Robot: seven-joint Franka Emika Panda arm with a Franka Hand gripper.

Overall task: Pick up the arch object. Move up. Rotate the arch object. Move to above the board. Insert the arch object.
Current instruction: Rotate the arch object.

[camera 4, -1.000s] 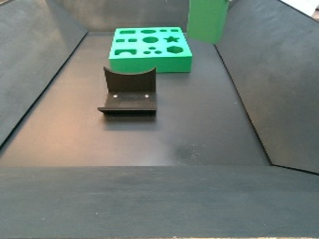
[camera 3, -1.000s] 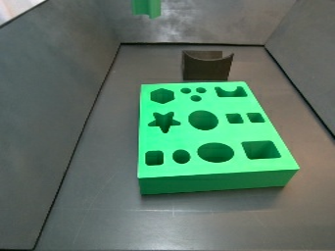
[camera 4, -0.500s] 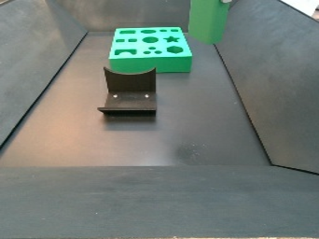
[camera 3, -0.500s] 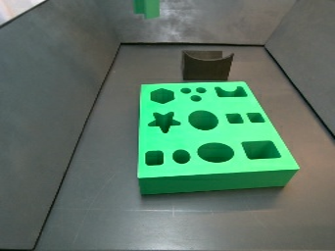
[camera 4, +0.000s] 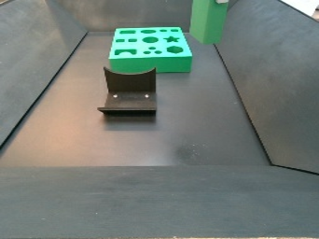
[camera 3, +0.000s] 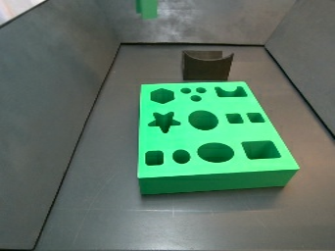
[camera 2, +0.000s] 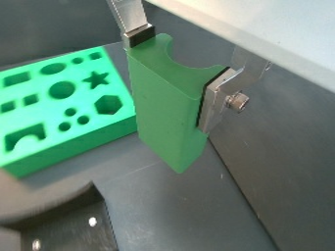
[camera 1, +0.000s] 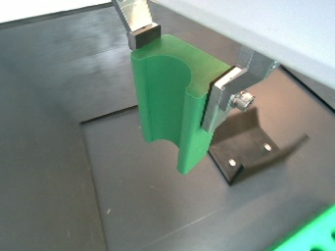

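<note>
The arch object (camera 1: 177,113) is a bright green block with a curved groove along one side, and my gripper (camera 1: 183,64) is shut on it. Both wrist views show the silver fingers (camera 2: 220,90) pressing its two sides, with the block (camera 2: 167,123) hanging well above the floor. In both side views the arch object (camera 3: 148,7) (camera 4: 208,21) sits at the top edge of the picture, high up, and the gripper itself is cut off there. The board (camera 3: 216,183) (camera 4: 152,63) lies flat on the floor with its cut-outs facing up, and it also shows in a wrist view (camera 2: 66,142).
The fixture (camera 3: 206,64) (camera 4: 129,91), a dark L-shaped bracket with a scooped top, stands on the floor beside the board and shows below the held block (camera 1: 249,147). Sloping grey walls (camera 4: 262,84) enclose the dark floor on all sides.
</note>
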